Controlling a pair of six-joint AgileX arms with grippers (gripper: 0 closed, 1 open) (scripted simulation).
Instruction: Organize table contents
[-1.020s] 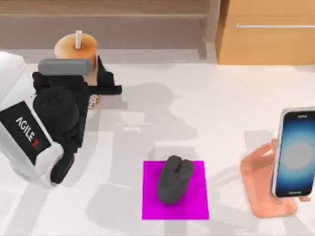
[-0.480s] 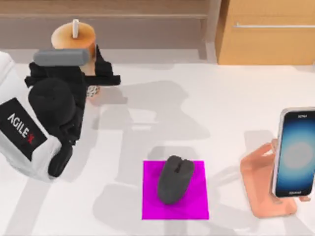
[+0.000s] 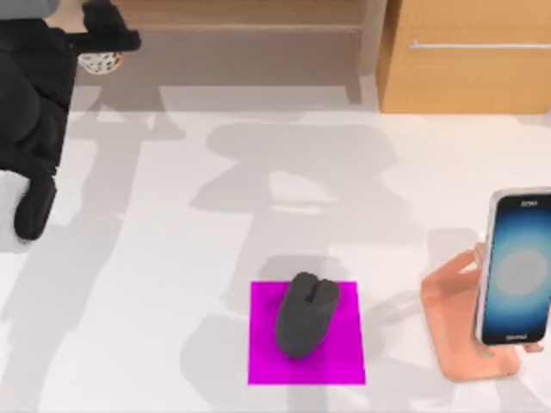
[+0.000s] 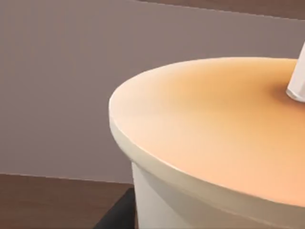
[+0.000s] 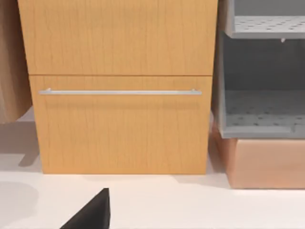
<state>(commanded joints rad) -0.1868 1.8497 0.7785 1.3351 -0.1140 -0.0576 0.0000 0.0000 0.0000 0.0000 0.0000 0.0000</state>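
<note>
My left gripper (image 3: 103,41) is at the far left back corner of the top view, shut on the bubble-tea cup. Just the cup's speckled bottom (image 3: 99,62) peeks out below the fingers, raised off the table (image 3: 215,232). Close up in the left wrist view are the cup's orange lid (image 4: 209,129) and white straw (image 4: 298,81). The dark grey mouse (image 3: 306,314) lies on the magenta mat (image 3: 344,366) at the front middle. The smartphone (image 3: 519,267) leans upright on the salmon-pink stand (image 3: 452,327) at the right. A black part of my right gripper (image 5: 90,212) shows in the right wrist view.
A wooden cabinet (image 3: 469,60) with a metal handle (image 5: 119,92) stands at the back right, beside a grey shelf unit (image 5: 262,71). Bare white tabletop spreads across the middle and left.
My left arm has lifted the cup off the back left of the table and carried it up and toward the far left corner. Mouse, mat, phone and stand have not moved.
</note>
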